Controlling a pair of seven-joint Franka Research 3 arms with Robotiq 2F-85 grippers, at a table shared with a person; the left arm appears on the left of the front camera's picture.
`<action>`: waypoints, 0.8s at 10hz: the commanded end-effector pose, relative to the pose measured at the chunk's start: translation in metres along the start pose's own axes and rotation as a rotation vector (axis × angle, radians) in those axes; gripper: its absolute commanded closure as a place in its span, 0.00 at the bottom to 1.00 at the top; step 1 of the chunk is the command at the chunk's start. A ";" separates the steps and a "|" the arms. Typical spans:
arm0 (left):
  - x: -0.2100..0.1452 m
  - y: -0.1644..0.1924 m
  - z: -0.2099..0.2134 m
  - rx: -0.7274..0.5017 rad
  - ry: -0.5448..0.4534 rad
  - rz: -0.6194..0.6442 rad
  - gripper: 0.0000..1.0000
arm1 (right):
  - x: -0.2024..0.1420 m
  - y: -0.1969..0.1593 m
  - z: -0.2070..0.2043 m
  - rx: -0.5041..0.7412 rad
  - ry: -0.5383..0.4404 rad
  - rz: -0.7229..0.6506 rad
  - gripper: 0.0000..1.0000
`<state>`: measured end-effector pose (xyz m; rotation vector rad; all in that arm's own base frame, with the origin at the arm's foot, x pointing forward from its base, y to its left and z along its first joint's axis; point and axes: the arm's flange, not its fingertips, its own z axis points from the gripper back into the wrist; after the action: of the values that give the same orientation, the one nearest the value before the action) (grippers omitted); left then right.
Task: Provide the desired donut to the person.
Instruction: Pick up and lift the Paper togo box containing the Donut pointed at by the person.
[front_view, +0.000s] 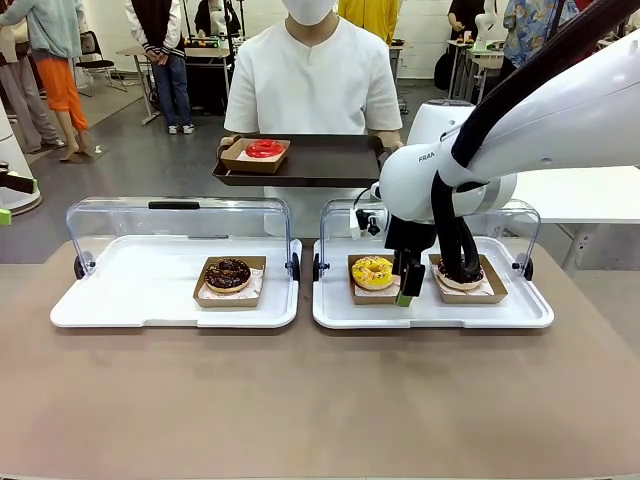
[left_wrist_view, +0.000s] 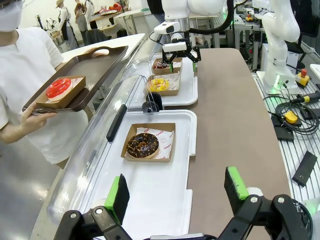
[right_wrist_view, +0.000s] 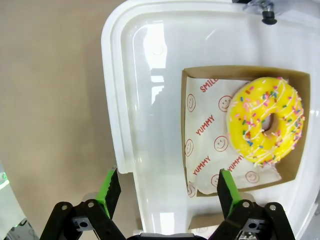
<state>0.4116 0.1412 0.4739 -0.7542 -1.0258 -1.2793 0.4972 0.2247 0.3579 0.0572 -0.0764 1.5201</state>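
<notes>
The near half of the brown surface (front_view: 320, 400) is bare, so there is wide room in front of both trays. The left pincer (left_wrist_view: 176, 192) is fully open and holds nothing. It hangs out past the left end of the left white plastic tray (front_view: 120, 312), with neither finger above the tray. Ahead of it, well apart, the chocolate donut (left_wrist_view: 142, 145) lies in a brown cardboard box about the middle of this tray. A clear plastic lid (front_view: 180, 225) stands raised along the far edge.

The right pincer (right_wrist_view: 167, 187) is also fully open and empty, with its fingers pointing down over the right white plastic tray (front_view: 430, 318). One finger is above the tray's near rim, the other above a corner of the printed paper under the yellow donut with coloured sprinkles (right_wrist_view: 265, 120). This donut lies just beside the gap, not inside it. On the pincer's other side sits a pale donut with dark icing (front_view: 462, 277), partly hidden by black cables.

Beyond the far edge, the person in a white T-shirt (front_view: 310, 90) holds a dark brown serving tray (front_view: 330, 165); a red glazed donut (front_view: 265, 148) in a cardboard box rests at one end of it
</notes>
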 end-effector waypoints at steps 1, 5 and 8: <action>0.001 0.000 0.001 0.006 -0.018 -0.006 0.00 | -0.001 -0.009 -0.007 -0.015 0.034 0.010 0.00; 0.001 0.000 0.001 0.006 -0.018 -0.006 0.00 | -0.005 -0.021 -0.018 -0.040 0.068 0.004 0.00; 0.001 0.000 0.001 0.006 -0.018 -0.006 0.00 | -0.009 -0.033 -0.028 -0.046 0.065 -0.017 0.00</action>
<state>0.4116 0.1413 0.4739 -0.7542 -1.0258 -1.2793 0.5225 0.2120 0.3374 0.0010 -0.0588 1.5242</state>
